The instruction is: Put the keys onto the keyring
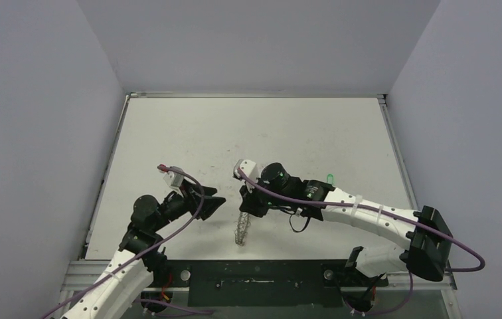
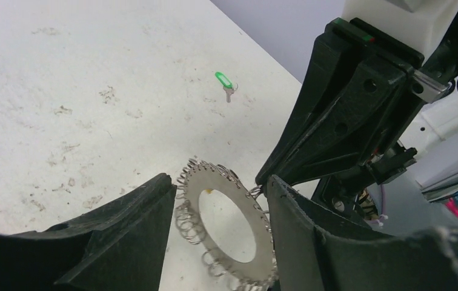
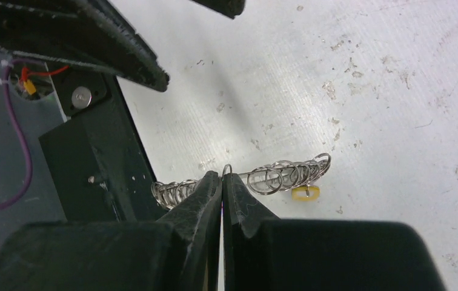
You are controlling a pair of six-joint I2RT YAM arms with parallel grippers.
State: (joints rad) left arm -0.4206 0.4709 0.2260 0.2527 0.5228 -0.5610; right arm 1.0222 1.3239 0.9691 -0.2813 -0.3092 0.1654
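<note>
One keyring (image 3: 287,174) in right pincer (image 3: 222,179)

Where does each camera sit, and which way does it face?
Top external: above and behind the bases, looking down; both arms show, left hand and right hand meeting at the keyring.
Left wrist: on the left arm, looks past its fingers, flanking the keyring, toward the green key.
Right wrist: on the right arm, looks down past its shut fingers pinching a ring loop; yellow key beyond.
Shared: all show the keyring; top and left wrist, the green key.
</note>
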